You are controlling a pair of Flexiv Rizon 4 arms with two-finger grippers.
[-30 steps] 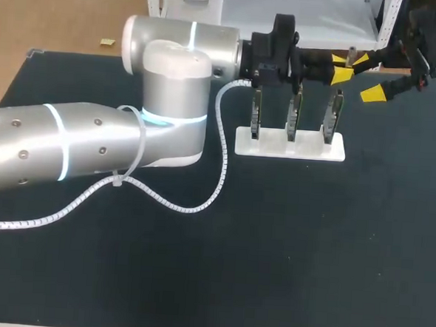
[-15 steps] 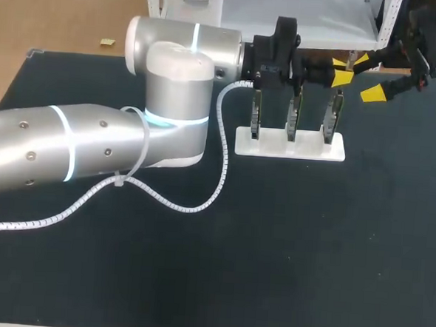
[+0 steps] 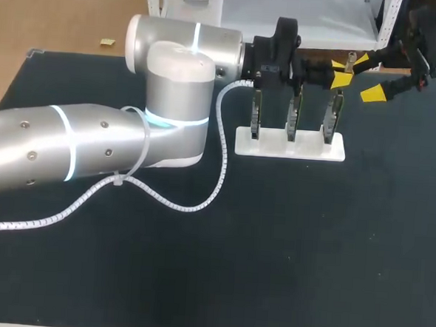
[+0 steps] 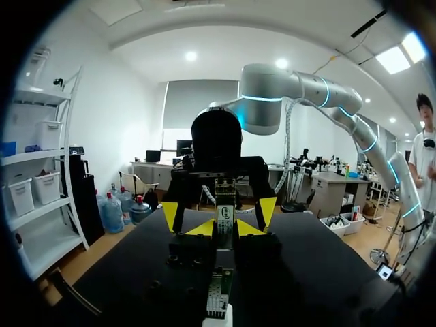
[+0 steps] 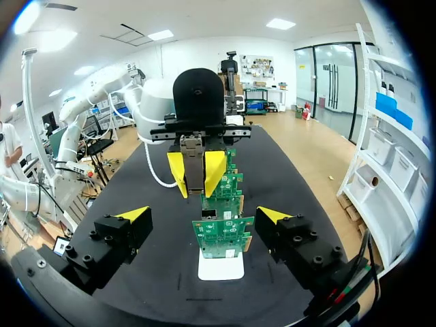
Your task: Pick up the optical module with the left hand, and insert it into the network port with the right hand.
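- Dark matte table (image 3: 287,242), viewed from overhead and from both wrists.
- Optical module (image 5: 195,163), a slim grey-metal piece, pinched from two sides between the yellow tips of the left gripper (image 5: 196,174) and raised clear of the table.
- On the module's face in the left wrist view, a small pale label (image 4: 224,212); print too small to read.
- Beneath the module, three green circuit boards (image 3: 293,112) upright in a row, slotted into a white stand (image 3: 289,146); module above the row's right end.
- Markings on the boards not legible; network port not clear enough to pick out.
- Right gripper (image 3: 368,76) spread wide and holding nothing, just past the stand's right end, facing the left gripper, close but apart.
- Left arm (image 3: 93,148), silver, stretched across the table from the left side.
- White spiral-wrapped cable (image 3: 223,171) hanging from the left arm's wrist and looping low over the table beside the stand.
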